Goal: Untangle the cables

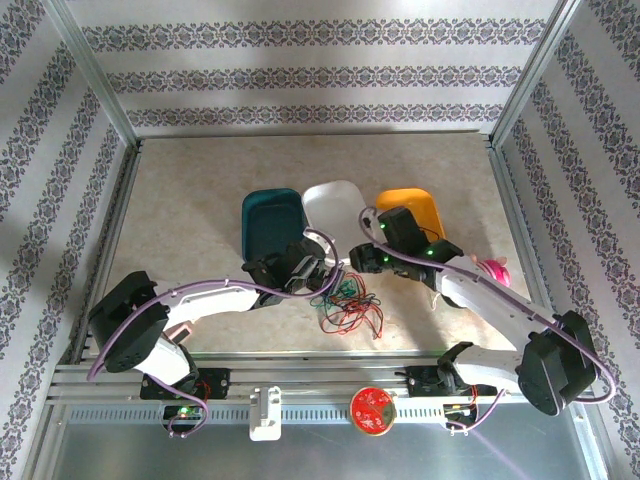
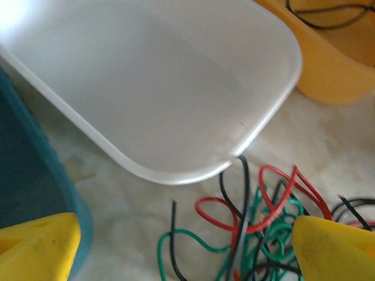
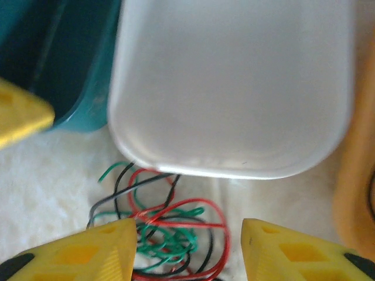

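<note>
The cables (image 1: 345,303) lie as a tangle of thin red, green and black wires on the table, just in front of the white bin (image 1: 335,208). My left gripper (image 1: 318,276) hangs over the tangle's left side. In the left wrist view it (image 2: 184,249) is open wide, and the cables (image 2: 252,225) lie toward its right finger (image 2: 334,249). My right gripper (image 1: 358,262) comes in from the right. In the right wrist view it (image 3: 187,252) is open above the cables (image 3: 170,228), with red loops lying between its fingers. Nothing is held.
A teal bin (image 1: 272,225), the white bin (image 2: 164,82) and an orange bin (image 1: 412,208) stand in a row behind the tangle. A black wire (image 2: 328,14) lies in the orange bin (image 2: 337,58). A pink object (image 1: 495,270) sits by the right arm.
</note>
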`<state>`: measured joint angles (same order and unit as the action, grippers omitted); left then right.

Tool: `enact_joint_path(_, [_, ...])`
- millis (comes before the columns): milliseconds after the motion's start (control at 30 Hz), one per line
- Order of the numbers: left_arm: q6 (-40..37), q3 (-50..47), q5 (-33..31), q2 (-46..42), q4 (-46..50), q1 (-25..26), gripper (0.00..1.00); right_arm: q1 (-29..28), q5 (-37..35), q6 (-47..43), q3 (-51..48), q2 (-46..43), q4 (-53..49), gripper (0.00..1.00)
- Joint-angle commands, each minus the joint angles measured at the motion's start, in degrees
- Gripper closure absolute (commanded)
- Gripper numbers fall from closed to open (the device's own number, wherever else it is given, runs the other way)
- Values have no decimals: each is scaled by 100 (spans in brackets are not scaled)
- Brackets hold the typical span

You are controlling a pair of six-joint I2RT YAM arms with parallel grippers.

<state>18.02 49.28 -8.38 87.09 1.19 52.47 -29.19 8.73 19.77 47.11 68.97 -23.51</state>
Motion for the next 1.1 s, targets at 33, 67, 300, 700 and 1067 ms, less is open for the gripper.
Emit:
enact_joint_path(33, [-106,189,662,280,407,-44,16,782,479,670,-316,-288,429,50])
enact_joint_path(67, [-114,224,673,359,402,-44,21,908,513,756,-378,-335,488,50])
enact_joint_path(300, [-202,434,510,707,294,-118,63,1056,524,664,-431,-506,352,51])
enact_joint_path(700, [-352,993,545,266,655,-175,100,1002,310,532,-606,-719,123,51])
enact_joint_path(1067, [-1491,2202,1194,-672,1557,-175,100,782,-1162,971,-848,-1044,124,49])
